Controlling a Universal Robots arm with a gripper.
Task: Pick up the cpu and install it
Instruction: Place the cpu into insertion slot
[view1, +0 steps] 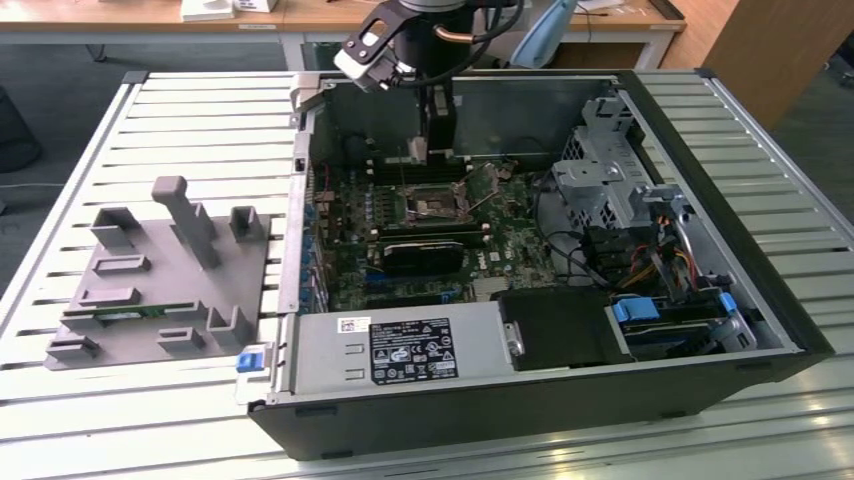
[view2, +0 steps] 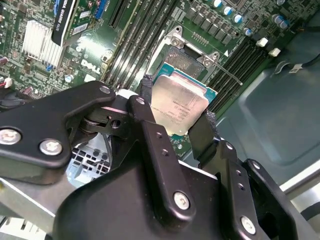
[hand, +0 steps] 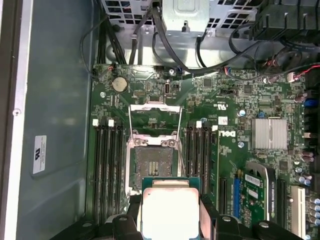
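Note:
The cpu (view2: 179, 106) is a flat square chip with a silver metal top and a green rim, and my gripper (view2: 175, 114) is shut on it, one black finger on each of two opposite edges. It hangs over the green motherboard, a short way off the open socket (view2: 186, 55). In the first wrist view the cpu (hand: 171, 210) sits between the fingers (hand: 207, 212), just beside the bare socket (hand: 152, 162), whose load plate (hand: 154, 120) is flipped up. In the exterior view my gripper (view1: 434, 150) reaches down into the open computer case, above the socket (view1: 434, 208).
The case (view1: 747, 330) lies open on a slatted metal table (view1: 200, 130). Memory slots (hand: 107, 170) flank the socket. A drive cage with cables (view1: 607, 170) and a power supply (view1: 400, 350) line the case. A grey parts fixture (view1: 160, 280) stands at the exterior view's left.

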